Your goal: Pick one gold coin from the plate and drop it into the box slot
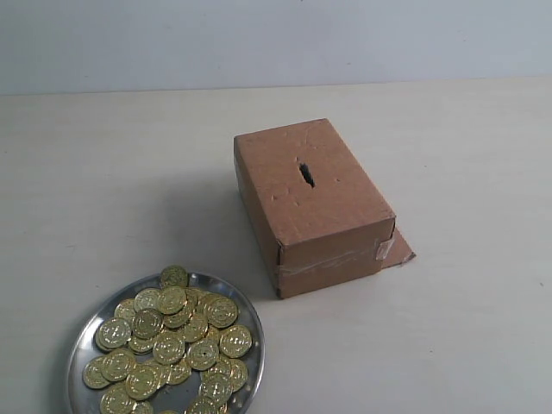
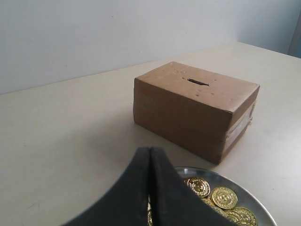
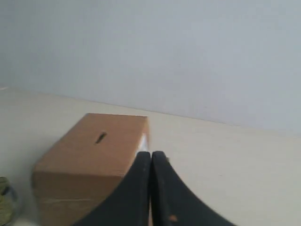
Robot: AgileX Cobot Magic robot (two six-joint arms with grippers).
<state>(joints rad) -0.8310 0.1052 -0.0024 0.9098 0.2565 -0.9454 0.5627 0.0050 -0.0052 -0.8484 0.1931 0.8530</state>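
Left hand point(image 2: 149, 154), right hand point(image 3: 151, 158) both closed together; plate point(image 1: 84, 333) cropped at edge

Setting: reads as a lab test bench. A plain cream matte tabletop point(image 1: 466, 172) is backed by a blank pale grey-blue wall point(image 1: 276, 39). Staged props on it: a brown rectangular cardboard box point(image 1: 328, 216) and a round shiny silver metal plate point(image 1: 255, 335) heaped with gold coins point(image 1: 168, 347).

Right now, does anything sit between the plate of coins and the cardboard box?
Nothing does. Only a bare strip of table separates the plate from the box, which shows most clearly in the exterior view.
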